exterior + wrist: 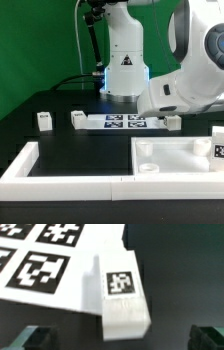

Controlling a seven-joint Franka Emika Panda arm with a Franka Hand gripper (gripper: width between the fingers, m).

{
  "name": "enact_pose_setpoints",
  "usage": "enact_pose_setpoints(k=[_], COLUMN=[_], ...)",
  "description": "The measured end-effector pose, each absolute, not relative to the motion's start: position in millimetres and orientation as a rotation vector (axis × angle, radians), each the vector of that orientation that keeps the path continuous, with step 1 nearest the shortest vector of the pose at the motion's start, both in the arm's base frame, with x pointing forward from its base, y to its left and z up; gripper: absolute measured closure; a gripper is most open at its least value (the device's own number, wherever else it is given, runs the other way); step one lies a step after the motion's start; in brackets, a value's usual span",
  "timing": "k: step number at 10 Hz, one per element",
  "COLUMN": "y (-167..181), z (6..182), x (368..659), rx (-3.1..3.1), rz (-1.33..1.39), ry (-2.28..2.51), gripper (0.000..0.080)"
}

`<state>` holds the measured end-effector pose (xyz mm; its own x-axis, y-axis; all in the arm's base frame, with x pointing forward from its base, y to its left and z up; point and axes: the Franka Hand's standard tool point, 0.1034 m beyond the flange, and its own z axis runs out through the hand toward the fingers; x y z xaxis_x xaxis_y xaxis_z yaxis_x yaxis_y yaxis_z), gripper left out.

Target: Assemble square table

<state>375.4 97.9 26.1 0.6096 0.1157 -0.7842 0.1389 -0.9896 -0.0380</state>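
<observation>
The square table's white panel (185,158) lies flat at the front of the exterior view's right. One white leg (122,291), with a tag on its upper face, lies on the black table against the marker board's edge. My gripper (122,339) hangs over it, open, with one dark finger (35,338) on each side of the leg and nothing touching. In the exterior view the gripper (171,114) is low over that leg (173,124) at the marker board's right end. Two more legs (44,121) (77,118) lie at the left. Another leg (217,143) stands by the panel's right edge.
The marker board (122,122) (40,258) lies across the middle of the black table. The long white L-shaped border wall (60,172) runs along the front and left. The robot's white base (124,60) stands behind, before a green backdrop.
</observation>
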Motion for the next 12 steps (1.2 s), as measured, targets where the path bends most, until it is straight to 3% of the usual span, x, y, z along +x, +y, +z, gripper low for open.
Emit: enact_pose_setpoints(k=[3,6,8,12], y=[91.3,90.5,90.3,89.9], z=[13.2,13.4,13.5,13.4], x=[344.7,346.1,346.2,346.2], rx=[2.761,2.765,2.765,2.765], rz=[-1.408,-1.406,-1.406,-1.406], ry=[0.204,0.200,0.199,0.198], gripper=[0.0151,0.0172,0.0516,0.0513])
